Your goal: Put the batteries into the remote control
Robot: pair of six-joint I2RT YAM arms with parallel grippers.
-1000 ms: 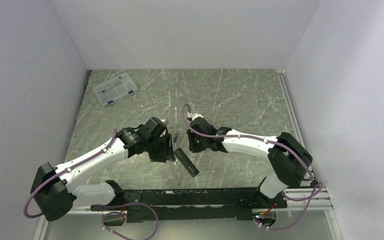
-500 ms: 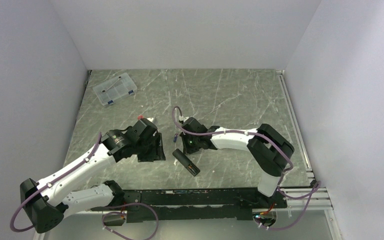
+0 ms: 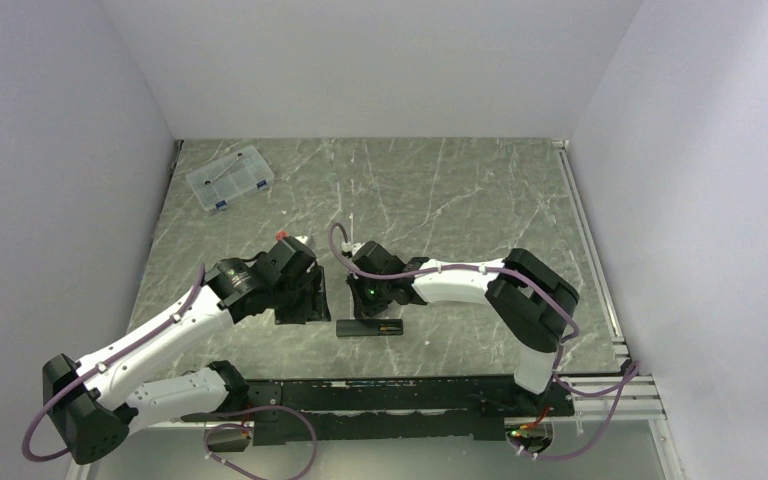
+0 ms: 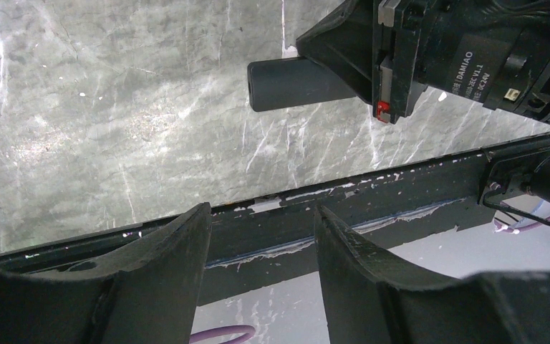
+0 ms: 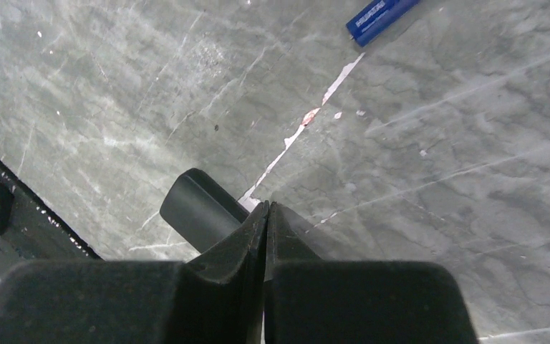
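The remote control is a slim black bar lying flat, crosswise, near the table's front. Its rounded end shows in the left wrist view and in the right wrist view. My right gripper hangs just behind it, shut, with its fingertips down against the remote's edge and nothing between them. My left gripper stands to the left of the remote, open and empty. One blue battery lies on the marble beyond the right gripper. I see no other battery.
A clear plastic compartment box sits at the far left of the table. The black rail carrying the arm bases runs along the near edge, close in front of the remote. White walls close off the left, back and right.
The remote has swung from a diagonal to lying crosswise. My right gripper moved left toward it and shut. My left gripper drew back to the left and opened a little wider.
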